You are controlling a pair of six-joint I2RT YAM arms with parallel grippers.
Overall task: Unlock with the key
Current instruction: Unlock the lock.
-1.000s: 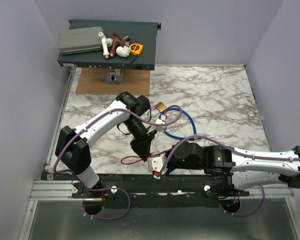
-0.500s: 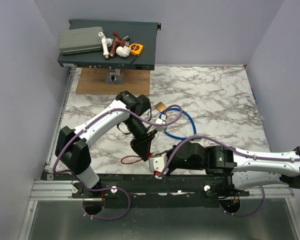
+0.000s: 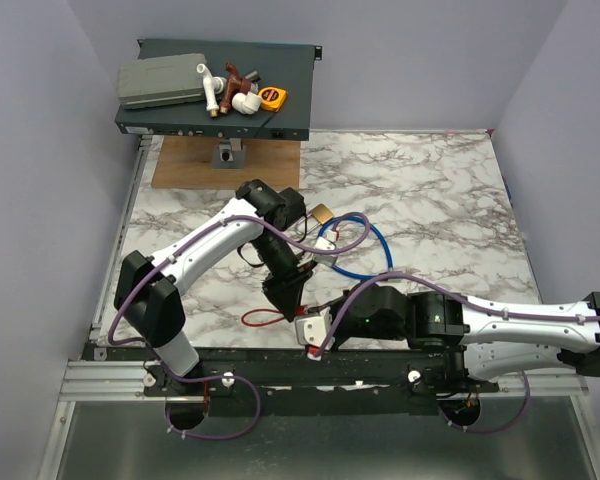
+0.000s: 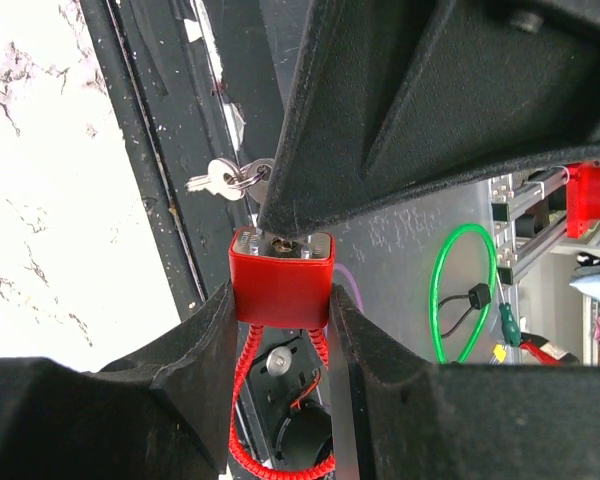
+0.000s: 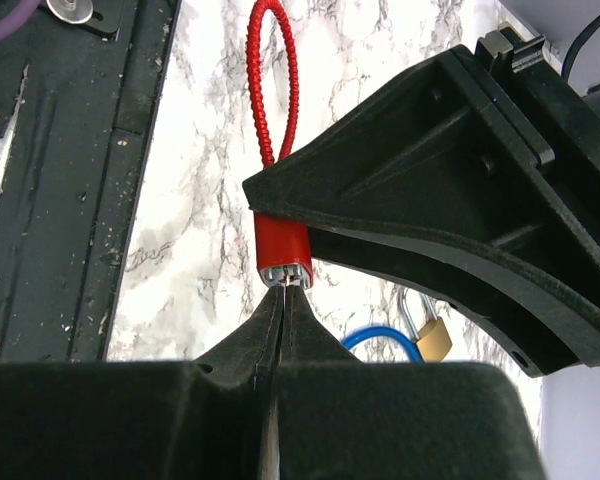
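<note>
A small red lock body [image 4: 280,285] with a red coiled cord loop [image 5: 270,80] is clamped between my left gripper's [image 4: 282,300] fingers, held above the table's near edge. My right gripper [image 5: 283,290] is shut, its tips pressed to the lock's silver keyhole face. Only a thin silver sliver of the key [image 5: 284,283] shows between those tips. Silver keys on a ring [image 4: 220,180] hang beside the right gripper's tip. In the top view both grippers, left [image 3: 283,290] and right [image 3: 308,328], meet near the front edge, with the red cord [image 3: 260,318] trailing left.
A brass padlock [image 3: 321,213] and a blue cable lock [image 3: 375,250] lie on the marble table behind the grippers. A dark shelf [image 3: 290,110] holding tools stands at the back left over a wooden board [image 3: 190,165]. A black rail [image 3: 380,365] runs along the near edge.
The left wrist has barely moved and the red cord loop has stayed in place. Both grippers stay closed at the red lock.
</note>
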